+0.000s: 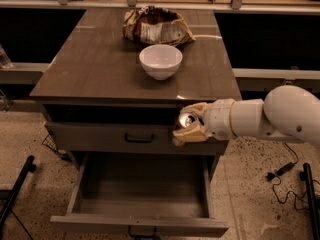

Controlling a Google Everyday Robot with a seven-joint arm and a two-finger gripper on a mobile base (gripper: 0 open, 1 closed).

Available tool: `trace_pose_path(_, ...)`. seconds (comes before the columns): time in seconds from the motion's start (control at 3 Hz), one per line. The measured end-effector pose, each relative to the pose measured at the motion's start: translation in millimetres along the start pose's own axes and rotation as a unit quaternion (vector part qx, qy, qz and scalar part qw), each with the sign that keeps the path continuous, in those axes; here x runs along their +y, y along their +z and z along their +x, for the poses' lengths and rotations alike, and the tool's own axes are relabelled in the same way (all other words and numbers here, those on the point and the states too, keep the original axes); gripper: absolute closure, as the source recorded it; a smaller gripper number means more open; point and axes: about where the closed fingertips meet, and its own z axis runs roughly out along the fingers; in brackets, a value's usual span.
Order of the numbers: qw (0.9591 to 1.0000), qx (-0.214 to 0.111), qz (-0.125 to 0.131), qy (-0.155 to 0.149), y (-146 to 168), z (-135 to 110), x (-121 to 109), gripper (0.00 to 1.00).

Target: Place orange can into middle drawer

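Pinching the orange can (186, 119) (mostly hidden), the pincer (187, 124) hangs over the open middle drawer (142, 189); handle cropped.

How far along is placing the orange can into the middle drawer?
Done: the middle drawer stands open and the tool is shut on the orange can. In hand: the can hangs before the cabinet front, above the drawer. Left: lower and release it.

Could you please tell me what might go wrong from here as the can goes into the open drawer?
The end effector holds the can tilted, close to the closed drawer front; it might bump that front while descending. The can hangs near the right wall of the open drawer, so it might clip the wall or land sideways and roll.
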Motion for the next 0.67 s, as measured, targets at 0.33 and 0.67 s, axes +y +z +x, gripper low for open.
trace_pose_path(0.33, 0.9988, -0.011, -0.02, 0.044, -2.5, 16.6, 11.4, 1.0)
trace_pose_path(0.67, 0.996, -0.007, -0.031, 0.083, -14.1, 40.2, 33.1, 1.0)
